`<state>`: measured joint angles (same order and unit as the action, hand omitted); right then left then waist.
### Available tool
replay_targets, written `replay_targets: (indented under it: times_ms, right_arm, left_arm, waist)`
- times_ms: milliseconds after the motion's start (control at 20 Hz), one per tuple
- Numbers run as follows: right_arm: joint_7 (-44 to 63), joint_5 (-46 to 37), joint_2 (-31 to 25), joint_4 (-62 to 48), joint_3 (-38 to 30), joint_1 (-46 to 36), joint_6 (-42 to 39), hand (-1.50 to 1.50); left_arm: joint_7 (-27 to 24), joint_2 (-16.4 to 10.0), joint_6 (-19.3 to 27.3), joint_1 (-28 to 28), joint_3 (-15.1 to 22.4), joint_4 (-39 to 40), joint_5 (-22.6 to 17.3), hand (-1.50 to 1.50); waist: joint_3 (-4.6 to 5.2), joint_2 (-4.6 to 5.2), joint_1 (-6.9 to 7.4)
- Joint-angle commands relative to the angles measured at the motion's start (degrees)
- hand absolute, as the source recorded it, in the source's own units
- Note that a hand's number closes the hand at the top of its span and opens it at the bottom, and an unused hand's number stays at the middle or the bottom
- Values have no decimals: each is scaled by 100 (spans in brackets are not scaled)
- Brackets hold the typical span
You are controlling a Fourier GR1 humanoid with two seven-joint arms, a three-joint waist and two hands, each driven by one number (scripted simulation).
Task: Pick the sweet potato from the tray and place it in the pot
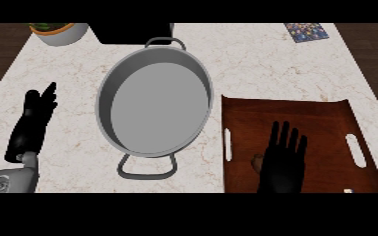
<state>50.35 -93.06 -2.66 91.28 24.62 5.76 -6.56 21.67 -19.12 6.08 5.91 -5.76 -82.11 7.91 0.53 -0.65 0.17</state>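
A large grey steel pot (111, 105) with two loop handles stands in the middle of the marble counter, with nothing inside it. To its right lies a dark brown tray (325, 115) with white slot handles. My right hand (284, 162) hovers over the tray's lower middle, fingers straight and pointing away from me, so it is open. A small orange-brown bit of the sweet potato (256, 163) peeks out at the hand's left edge; the rest is hidden under the palm. My left hand (33, 122) rests at the left edge, fingers up and open.
A white planter (59, 34) with greenery stands at the back left. A black block (133, 32) sits right behind the pot. A colourful card (305, 31) lies at the back right. Dark wood shows past the counter's left and right edges.
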Motion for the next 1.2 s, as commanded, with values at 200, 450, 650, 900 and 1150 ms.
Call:
replay_targets:
  times_ms: [200,450,650,900,1150]
  right_arm:
    - [-480,235,-330,-290,-269,-229,-162,150]
    - [-371,-416,-469,-258,276,-129,145,150]
    - [-304,-818,-509,-545,544,-202,419,150]
    - [-231,-1123,-789,154,661,-106,328,150]
    - [-2660,1781,-956,227,-327,-560,5,150]
  left_arm:
    - [-151,-82,-184,78,-295,170,-48,0]
    - [-55,154,-46,-347,-16,-296,170,0]
    - [100,191,-54,-65,-34,-145,172,0]
    - [118,-76,-368,-174,-301,-257,-16,0]
    - [108,111,-130,27,-118,-199,199,0]
  waist:
    - [-53,66,-24]
    - [-54,56,4]
    - [-54,60,-9]
    - [-53,54,-15]
    - [-66,95,48]
